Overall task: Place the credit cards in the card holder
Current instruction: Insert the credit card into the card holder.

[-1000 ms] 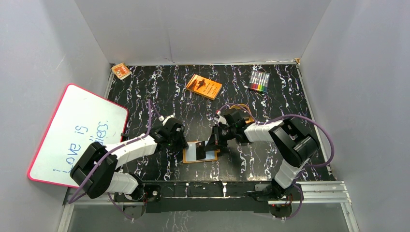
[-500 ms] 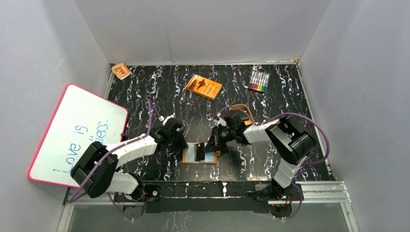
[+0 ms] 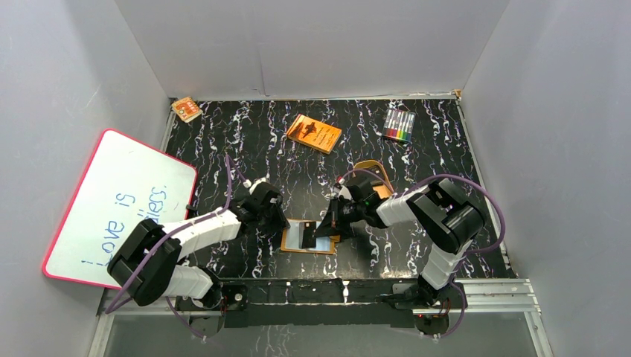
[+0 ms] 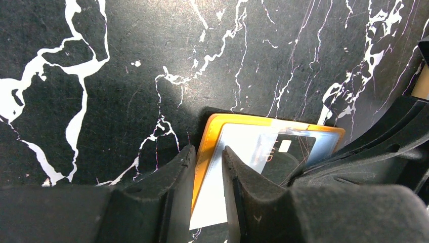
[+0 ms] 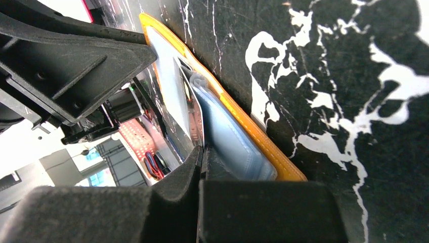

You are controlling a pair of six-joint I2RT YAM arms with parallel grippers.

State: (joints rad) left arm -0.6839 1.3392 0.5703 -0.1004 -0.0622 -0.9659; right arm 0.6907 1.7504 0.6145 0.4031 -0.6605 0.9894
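Card poised at the wallet pocket, with a risk of slipping

On the table (image 3: 223, 141), the open wallet (image 3: 292, 236) may skid, because the left end effector (image 4: 206, 159) merely straddles its edge, slightly spread. The right end effector (image 5: 202, 152), pinching the card (image 3: 307, 234), could jam it.

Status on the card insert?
Left gripper open, astride card holder edge. Right gripper shut on credit card, tip at pocket. Nothing blocking.

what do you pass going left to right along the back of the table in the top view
small orange packet → orange book → pack of coloured markers
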